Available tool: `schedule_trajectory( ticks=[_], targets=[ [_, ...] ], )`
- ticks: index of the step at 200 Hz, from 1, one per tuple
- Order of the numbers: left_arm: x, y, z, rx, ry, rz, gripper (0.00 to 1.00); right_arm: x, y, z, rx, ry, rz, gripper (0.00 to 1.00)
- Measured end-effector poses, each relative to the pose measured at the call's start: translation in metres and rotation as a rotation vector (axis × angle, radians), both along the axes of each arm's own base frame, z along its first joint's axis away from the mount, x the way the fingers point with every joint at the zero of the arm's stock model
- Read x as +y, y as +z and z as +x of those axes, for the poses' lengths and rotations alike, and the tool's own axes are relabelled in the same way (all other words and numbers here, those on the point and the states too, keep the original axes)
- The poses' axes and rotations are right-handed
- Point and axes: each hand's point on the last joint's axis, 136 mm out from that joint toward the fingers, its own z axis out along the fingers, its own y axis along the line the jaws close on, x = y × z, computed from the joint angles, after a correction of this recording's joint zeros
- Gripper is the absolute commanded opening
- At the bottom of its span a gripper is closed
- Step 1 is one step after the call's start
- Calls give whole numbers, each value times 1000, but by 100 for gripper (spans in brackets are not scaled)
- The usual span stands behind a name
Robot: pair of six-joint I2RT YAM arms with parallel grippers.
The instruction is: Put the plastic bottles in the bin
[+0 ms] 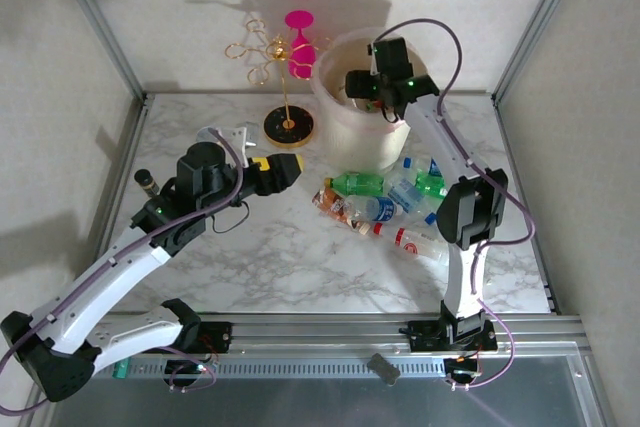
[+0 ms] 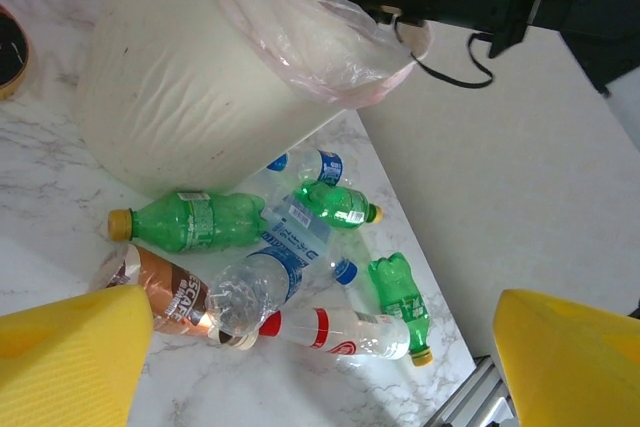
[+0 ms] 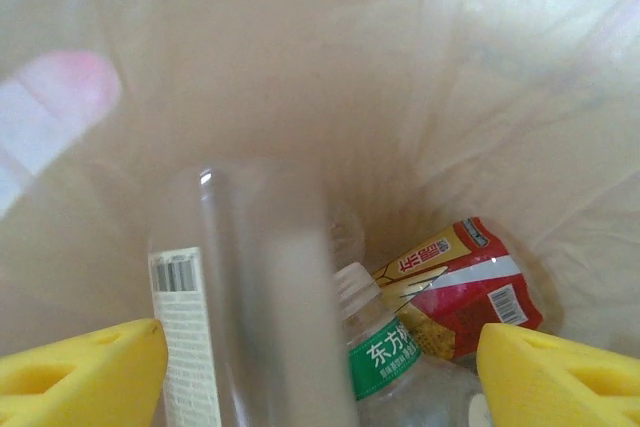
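At the back of the bench [image 1: 290,257], just right of centre, stands the bin [image 1: 352,147], plastic bottles [image 1: 385,205] heaped just near of it. My right pincer [image 3: 322,347] hangs spread inside, a clear bottle [image 3: 250,287] between its pads [image 3: 80,367]. My left pincer [image 2: 320,357], spread too, faces them. Snagging the liner [image 2: 330,57] could tip the bin.

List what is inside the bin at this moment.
Inside the bin: a clear bottle with a white barcode label, a green-labelled bottle and a red-and-yellow snack packet. These cover the bin's floor, so anything beneath them is hidden.

place: robot lab cell | marble-print table [image 1: 280,267] | aluminium frame [image 1: 330,328] | white panel walls [image 1: 60,147]
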Motion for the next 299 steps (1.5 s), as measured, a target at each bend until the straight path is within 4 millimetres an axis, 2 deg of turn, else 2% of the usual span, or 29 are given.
schedule_trajectory(
  ticks=[27, 43, 63, 84, 97, 111, 154, 183, 199, 240, 269, 299],
  targets=[
    [6, 6, -4, -19, 17, -8, 88, -6, 54, -21, -91, 2, 42, 77],
    [11, 8, -7, -27, 30, -16, 88, -13, 94, -46, -164, 8, 78, 75],
    [17, 5, -11, -27, 49, -24, 87, -22, 129, -84, -234, 18, 128, 74],
    [22, -6, -14, -10, 67, -28, 86, -31, 145, -119, -269, 30, 178, 73],
    [24, -17, -14, 15, 78, -26, 86, -36, 141, -135, -265, 29, 201, 71],
    [25, -32, -14, 47, 87, -24, 84, -42, 125, -151, -234, 17, 216, 70],
    [29, -93, -20, 176, 114, -6, 80, -60, 47, -195, -50, -46, 261, 67],
    [34, -126, -25, 247, 137, 14, 80, -79, -6, -228, 96, -195, 363, 64],
    [35, -131, -26, 263, 143, 13, 80, -91, -35, -246, 190, -325, 444, 63],
    [34, -128, -24, 257, 149, -3, 80, -120, -113, -289, 405, -669, 563, 65],
    [35, -128, -24, 253, 153, -2, 81, -134, -154, -313, 480, -838, 617, 66],
    [37, -128, -22, 249, 168, 2, 81, -140, -188, -328, 544, -968, 665, 69]
  ],
)
